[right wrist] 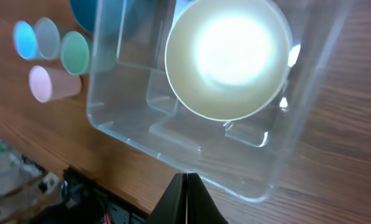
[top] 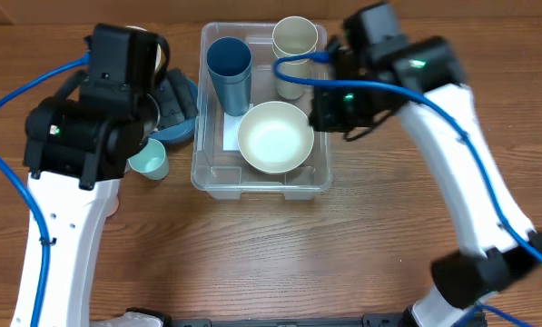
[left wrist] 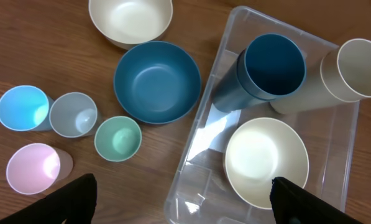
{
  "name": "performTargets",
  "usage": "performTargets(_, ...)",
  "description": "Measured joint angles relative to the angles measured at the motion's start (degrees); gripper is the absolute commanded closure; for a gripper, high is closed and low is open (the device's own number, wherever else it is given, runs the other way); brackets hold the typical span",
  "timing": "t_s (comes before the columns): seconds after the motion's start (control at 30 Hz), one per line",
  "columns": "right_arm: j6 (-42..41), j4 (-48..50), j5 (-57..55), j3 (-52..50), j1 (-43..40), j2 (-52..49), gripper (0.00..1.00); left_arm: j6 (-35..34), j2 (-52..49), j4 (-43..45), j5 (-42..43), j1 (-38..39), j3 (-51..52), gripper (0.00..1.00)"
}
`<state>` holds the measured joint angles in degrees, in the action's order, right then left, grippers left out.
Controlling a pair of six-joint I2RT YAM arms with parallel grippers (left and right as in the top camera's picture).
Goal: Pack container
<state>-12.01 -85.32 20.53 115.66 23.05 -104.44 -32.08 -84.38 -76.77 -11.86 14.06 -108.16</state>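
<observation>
Overhead, we find the container (top: pixel 218 173) at mid-table between the arms; we judge it light, stiff, slick-walled clear plastic, best pinched at the rim of a bare wall. A cream bowl (top: pixel 275 136) lies inside, a blue bowl (left wrist: pixel 157 81) just beside it on the table, a tall blue cup (top: pixel 229 64) inside too. Our left gripper (left wrist: pixel 182 190) gapes wide, empty; our right gripper (right wrist: pixel 186 180) is pinched closed on nothing

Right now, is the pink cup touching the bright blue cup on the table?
Apart. The left wrist view shows bare wood between the pink cup and the bright blue cup.
</observation>
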Motion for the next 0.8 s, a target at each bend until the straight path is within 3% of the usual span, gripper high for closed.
performTargets(0.2,-0.5,4.0,0.2,-0.3,2.5,-8.7,0.96,0.0,0.0,-0.4,0.0,-0.7,0.0,0.06)
performTargets(0.5,1.1,21.8,1.6,-0.6,11.3,-12.3,0.96,0.0,0.0,-0.9,0.0,-0.7,0.0,0.05)
performTargets(0.8,-2.4,9.7,-10.5,-1.9,11.1,-16.2,0.96,0.0,0.0,-1.3,0.0,-0.7,0.0,0.03)
